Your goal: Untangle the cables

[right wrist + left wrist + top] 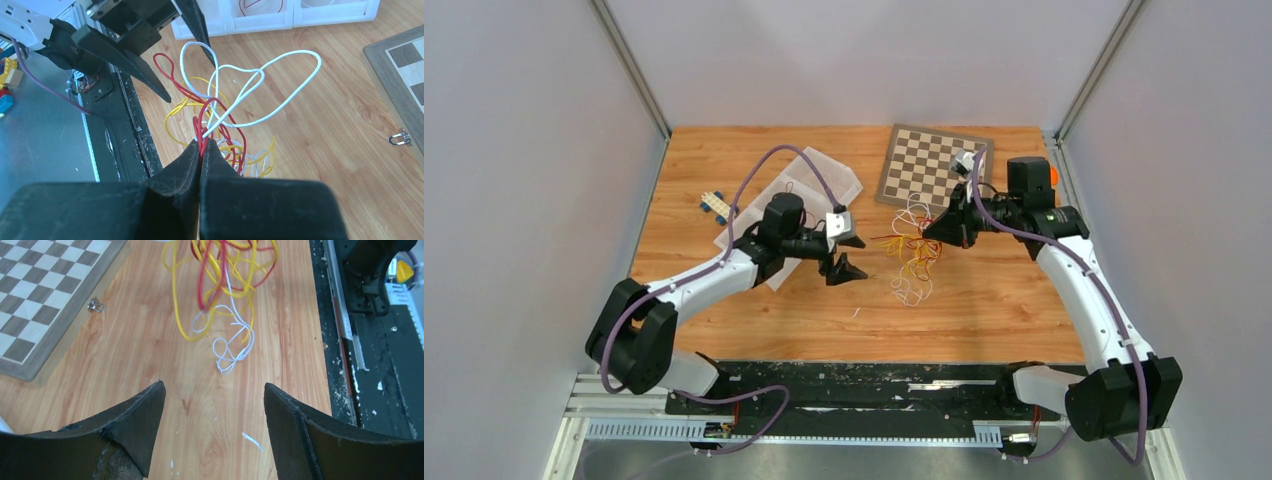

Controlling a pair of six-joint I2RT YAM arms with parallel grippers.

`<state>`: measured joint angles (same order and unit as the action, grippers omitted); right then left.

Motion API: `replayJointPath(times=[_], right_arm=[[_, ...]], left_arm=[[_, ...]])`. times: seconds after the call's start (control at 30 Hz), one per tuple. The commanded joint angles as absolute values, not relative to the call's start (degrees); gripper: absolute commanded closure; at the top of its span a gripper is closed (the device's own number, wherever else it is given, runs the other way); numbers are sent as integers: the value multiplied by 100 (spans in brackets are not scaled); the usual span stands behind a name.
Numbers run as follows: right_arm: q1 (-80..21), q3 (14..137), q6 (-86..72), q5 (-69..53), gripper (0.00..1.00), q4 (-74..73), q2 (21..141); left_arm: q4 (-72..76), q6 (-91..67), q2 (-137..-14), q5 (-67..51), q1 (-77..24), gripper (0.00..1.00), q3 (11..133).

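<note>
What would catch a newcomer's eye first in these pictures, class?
First, the knot of hair-thin red, yellow and white cables at the middle of the wooden table. The right claw is shut on its strands, while the left claw hangs open just short. A chequered wooden board lies behind.

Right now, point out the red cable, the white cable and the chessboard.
red cable point(200, 131): right wrist view, lower upright strand.
white cable point(319, 62): right wrist view, big loop's far end.
chessboard point(929, 165): top external view, centre squares.
</note>
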<state>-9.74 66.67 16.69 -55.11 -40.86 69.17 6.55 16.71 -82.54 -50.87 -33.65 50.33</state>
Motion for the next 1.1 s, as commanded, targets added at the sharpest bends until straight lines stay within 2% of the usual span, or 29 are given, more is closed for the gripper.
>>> replayJointPath(times=[0.0, 0.17, 0.33, 0.47, 0.6, 0.67, 0.73, 0.77, 0.83, 0.97, 1.07], right_arm=[[-1005, 6742, 1552, -5712, 100, -3891, 6669], [-1008, 6634, 1485, -5723, 100, -3851, 6627], [-1006, 6601, 1398, -5730, 100, -3790, 6604], [-1018, 6592, 1364, -5728, 100, -3757, 6596], [-1021, 6575, 1345, -5698, 100, -3729, 6588], [-1019, 6559, 1328, -5638, 100, -3721, 6570], [-1016, 6550, 1298, -5582, 100, -3711, 6575], [-1013, 6556, 1288, -5553, 100, -3710, 6575], [-996, 6577, 1239, -5516, 100, -3699, 6574], [-924, 6596, 1200, -5298, 100, -3674, 6584], [-775, 6488, 1351, -4367, 100, -3679, 6600]], left_arm=[[2026, 1880, -7655, -4692, -3382, 22, 4439], [2658, 1669, -7574, -4272, -3560, 28, 4248], [3146, 1830, -7582, -3829, -3835, 40, 4155], [3272, 2004, -7675, -3814, -3942, 45, 4202], [3324, 1965, -7797, -3800, -3999, 55, 4294], [3318, 1935, -7825, -3845, -4013, 64, 4370], [3227, 1962, -7795, -3882, -4030, 78, 4387], [3132, 1983, -7778, -3864, -4033, 90, 4382], [2868, 2046, -7701, -3777, -4038, 100, 4396], [2450, 2120, -7368, -3610, -4014, 100, 4247], [1874, 2126, -6756, -3544, -3921, 100, 4105]])
